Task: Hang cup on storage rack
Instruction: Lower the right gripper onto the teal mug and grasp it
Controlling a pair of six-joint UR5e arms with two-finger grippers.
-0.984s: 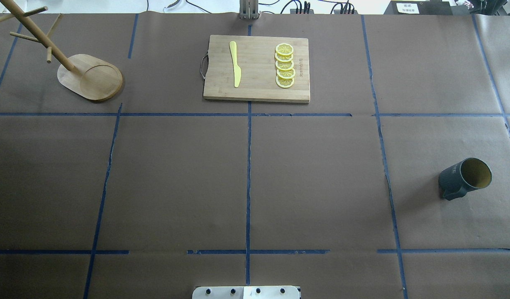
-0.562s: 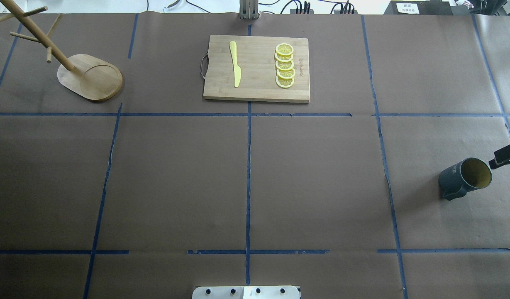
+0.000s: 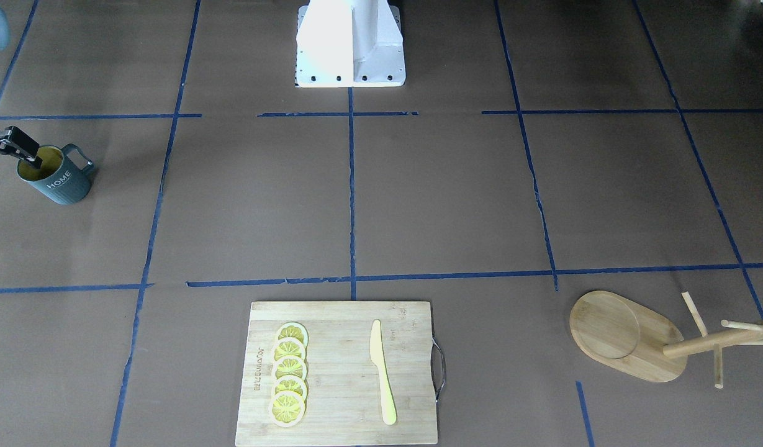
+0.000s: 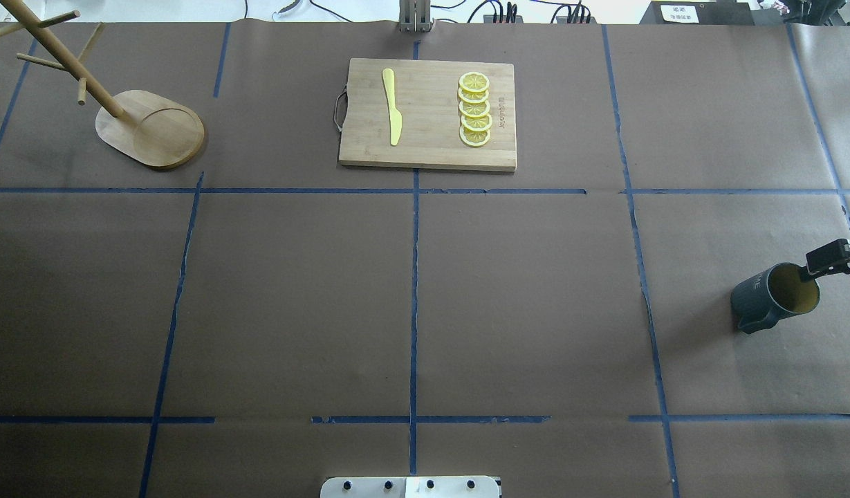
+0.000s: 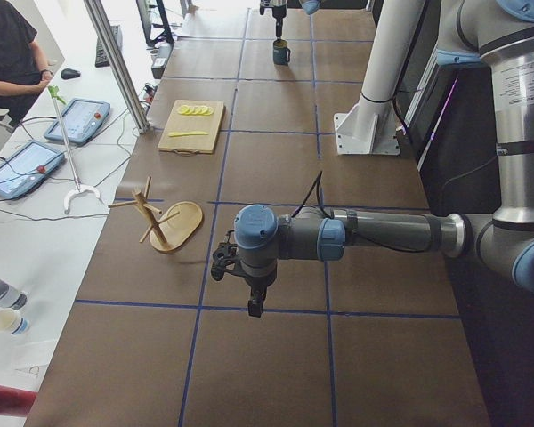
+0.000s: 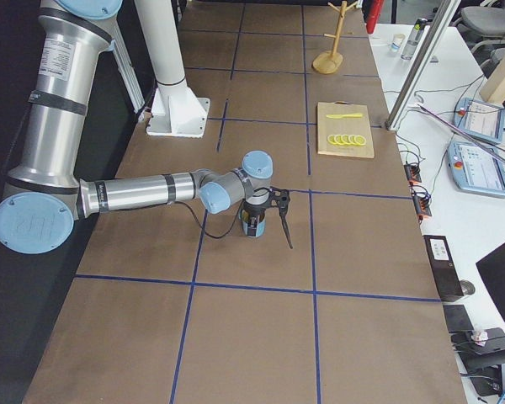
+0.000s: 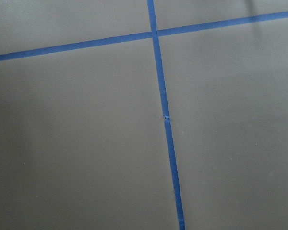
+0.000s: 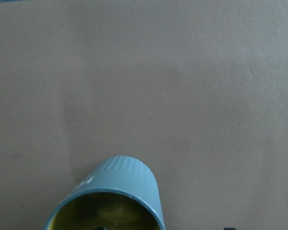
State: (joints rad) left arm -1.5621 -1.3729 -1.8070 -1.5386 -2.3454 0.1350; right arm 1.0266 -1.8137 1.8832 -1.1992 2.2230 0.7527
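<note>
The dark teal cup, yellow inside with "HOME" lettering, stands upright at the table's right end; it also shows in the front view and at the bottom of the right wrist view. My right gripper is open over its far rim, one finger reaching into the mouth and the other outside. The wooden storage rack stands empty at the far left corner, its pole with pegs leaning out of view. My left gripper hangs over bare table near the rack; I cannot tell whether it is open or shut.
A bamboo cutting board with a yellow knife and several lemon slices lies at the far middle. The robot's white base is at the near edge. Blue tape lines cross the brown table cover.
My right gripper has come in from the right edge and moved left until a finger is over the cup's rim. The cup has not moved.
</note>
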